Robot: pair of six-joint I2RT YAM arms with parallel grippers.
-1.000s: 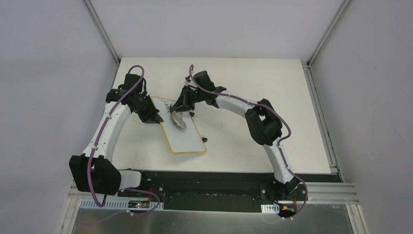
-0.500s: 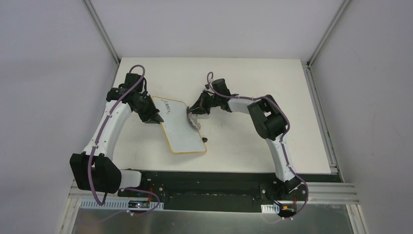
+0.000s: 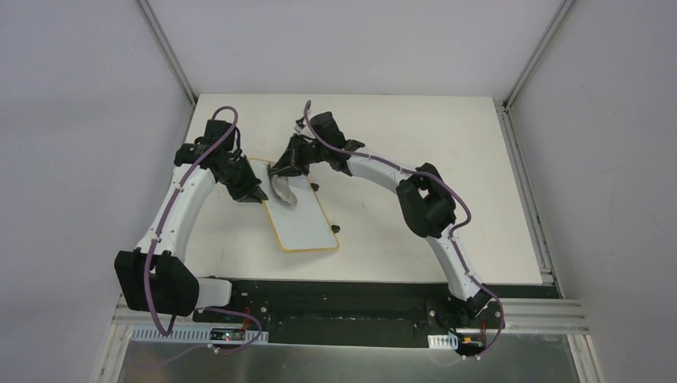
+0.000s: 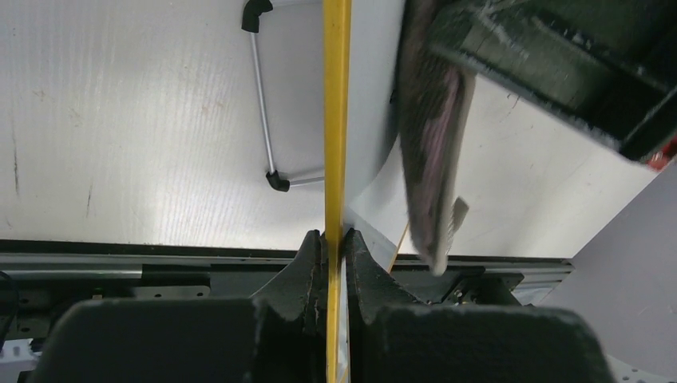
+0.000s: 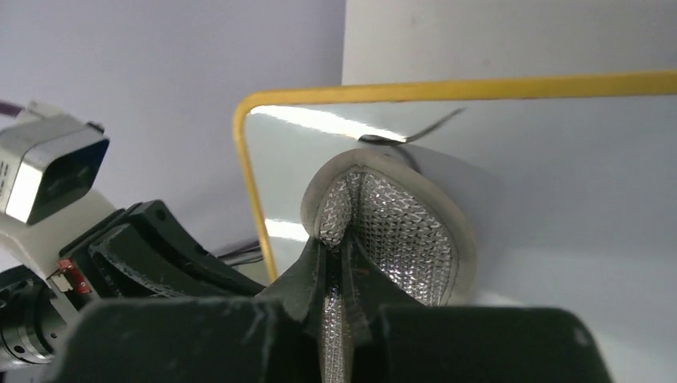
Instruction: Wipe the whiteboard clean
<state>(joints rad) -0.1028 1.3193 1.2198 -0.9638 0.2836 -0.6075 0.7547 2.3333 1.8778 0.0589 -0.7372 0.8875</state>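
White table [image 3: 415, 136], closed in by pale walls [image 3: 80, 120] at 9, 12 and 3 o'clock, carried all items in its 9 o'clock half.

My left arm [image 3: 172, 211] curved up that side. My right arm [image 3: 447, 231] reached from 5 o'clock across to the same area.

The whiteboard [image 3: 307, 223] was held tilted above the table, long axis running from 11 to 5 o'clock, between the two wrists. The part of its face that showed still bore a black marker stroke. Any writing under the pad could not be confirmed.

The pad [image 5: 391, 227], grey with a silvery mesh face, pressed against the board surface at the board's 12 o'clock end.

My left gripper [image 4: 334, 239] was fully closed, both fingers pinching the board's yellow rim [image 4: 336, 120] at its 9 o'clock long edge.

My right gripper [image 5: 335, 259] was likewise fully closed, clamping the near edge of the pad so that the pad stood out ahead of the fingertips.

Two small black feet [image 3: 335, 229] showed at the board's 3 o'clock edge.
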